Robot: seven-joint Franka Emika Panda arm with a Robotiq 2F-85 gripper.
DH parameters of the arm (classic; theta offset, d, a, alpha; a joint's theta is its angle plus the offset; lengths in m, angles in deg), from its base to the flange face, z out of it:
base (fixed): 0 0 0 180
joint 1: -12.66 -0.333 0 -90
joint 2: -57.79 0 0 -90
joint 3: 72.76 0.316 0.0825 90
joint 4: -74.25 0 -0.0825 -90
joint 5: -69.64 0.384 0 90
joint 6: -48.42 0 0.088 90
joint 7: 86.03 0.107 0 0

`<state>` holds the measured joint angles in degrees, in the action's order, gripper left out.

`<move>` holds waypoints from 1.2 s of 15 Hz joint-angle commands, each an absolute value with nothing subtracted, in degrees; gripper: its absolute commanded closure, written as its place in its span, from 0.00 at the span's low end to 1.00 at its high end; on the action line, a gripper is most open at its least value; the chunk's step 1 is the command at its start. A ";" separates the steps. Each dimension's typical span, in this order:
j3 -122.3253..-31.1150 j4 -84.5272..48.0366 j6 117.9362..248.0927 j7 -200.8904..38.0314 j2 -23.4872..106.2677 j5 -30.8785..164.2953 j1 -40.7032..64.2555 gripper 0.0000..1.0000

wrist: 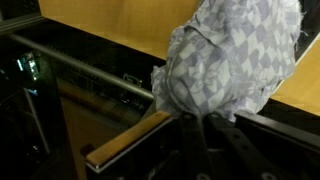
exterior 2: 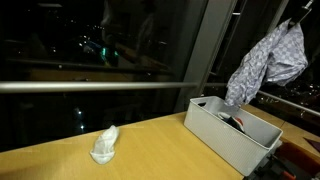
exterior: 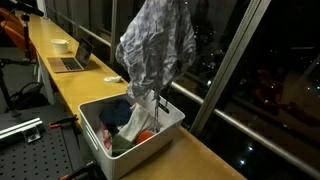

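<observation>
The claw [wrist: 205,120] shows best in the wrist view. Its dark fingers come up from 6 o'clock, pressed together and pinching the patterned cloth [wrist: 232,58], whose grey-and-white checks fill that picture from 12 to 3 o'clock. In both exterior views the cloth [exterior: 155,45] hangs in the air as a long bunch, and in one of them the claw's tip shows near the top edge, holding the cloth's upper end.

An exterior view looks down into the white bin [exterior: 140,155], which stands on the tabletop [exterior: 205,155] at 6 o'clock below the bunch. The cloth's lower tip dips past the rim toward a heap of clothes [exterior: 125,128], and whether it touches them I cannot tell. The same view alone shows a laptop [exterior: 72,60] and a bowl [exterior: 61,45], both well apart from the bin at 10 o'clock along the tabletop.

From the side, an exterior view has the cloth [exterior 2: 266,58] at 2 o'clock above the bin, whose near wall hides most of what is inside. This view also shows a crumpled white rag [exterior 2: 104,145] lying at 9 o'clock from the bin, well apart from it.

Dark window glass [exterior 2: 100,50] with scattered lights backs the scene. In the wrist view the cloth blocks most of the bin.
</observation>
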<state>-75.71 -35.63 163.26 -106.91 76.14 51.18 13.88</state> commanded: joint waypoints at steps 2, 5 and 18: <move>-74.56 -32.57 160.80 -107.41 73.98 51.37 12.87 0.98; -73.66 -32.48 161.72 -106.91 70.59 51.61 11.91 0.98; -72.49 -34.43 163.14 -106.88 60.33 52.43 10.90 0.98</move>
